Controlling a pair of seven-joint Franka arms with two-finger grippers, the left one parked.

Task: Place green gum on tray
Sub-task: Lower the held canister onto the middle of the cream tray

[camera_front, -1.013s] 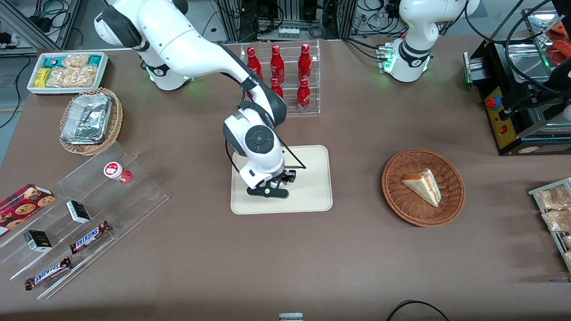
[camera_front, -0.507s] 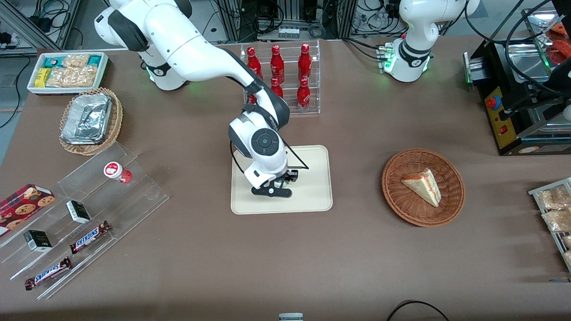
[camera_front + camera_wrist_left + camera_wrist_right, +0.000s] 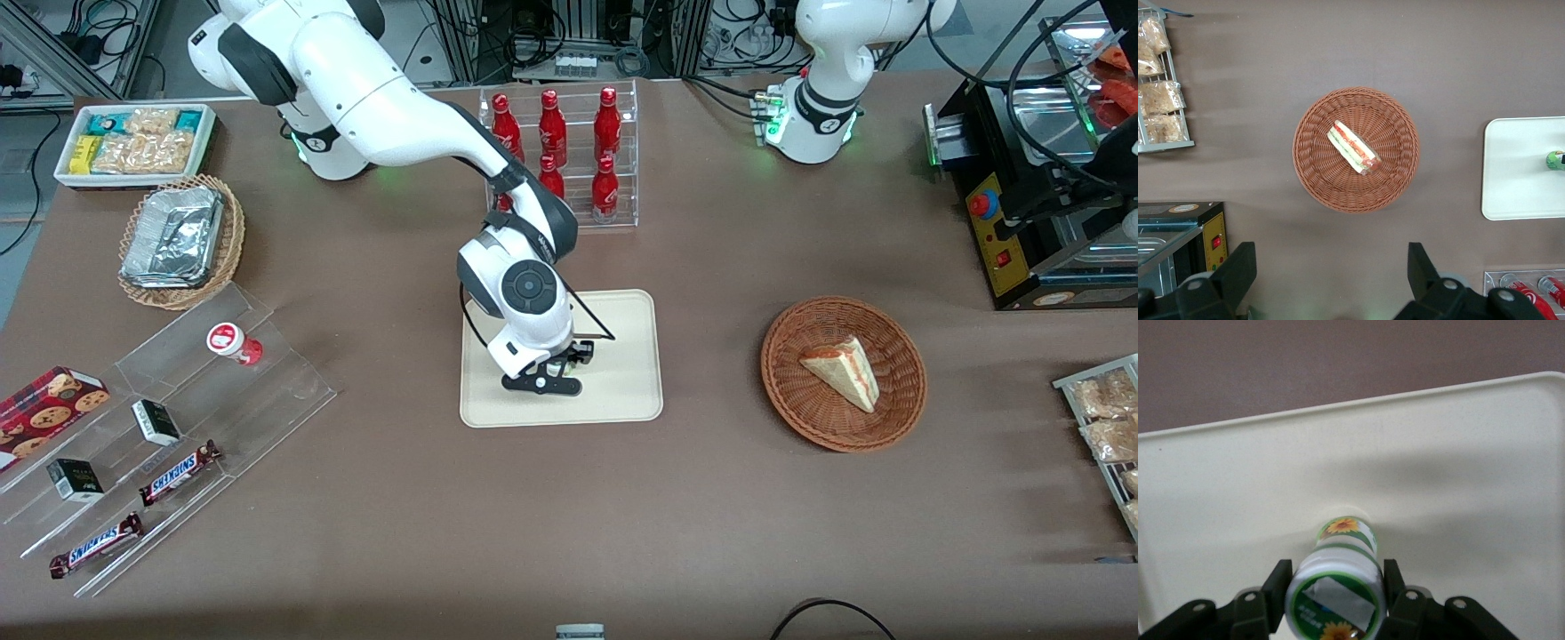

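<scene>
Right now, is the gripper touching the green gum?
Touching. The right wrist view shows the gripper with both fingers pressed against the green gum, upright over the tray.

Front view: high, angled down from the table's front edge, whole table [image 3: 711, 498] in shot, both arm bases at the back edge. Left wrist view: straight down from well above, on the wicker basket [image 3: 1356, 149] and one edge of the tray [image 3: 1518, 200]. Right wrist view: very close, looking down past the gripper [image 3: 1335, 593] onto the green gum [image 3: 1336, 587] standing on the tray [image 3: 1458, 453]. All three views share the tray [image 3: 622, 391]; front and left wrist views share the basket [image 3: 898, 404].
</scene>
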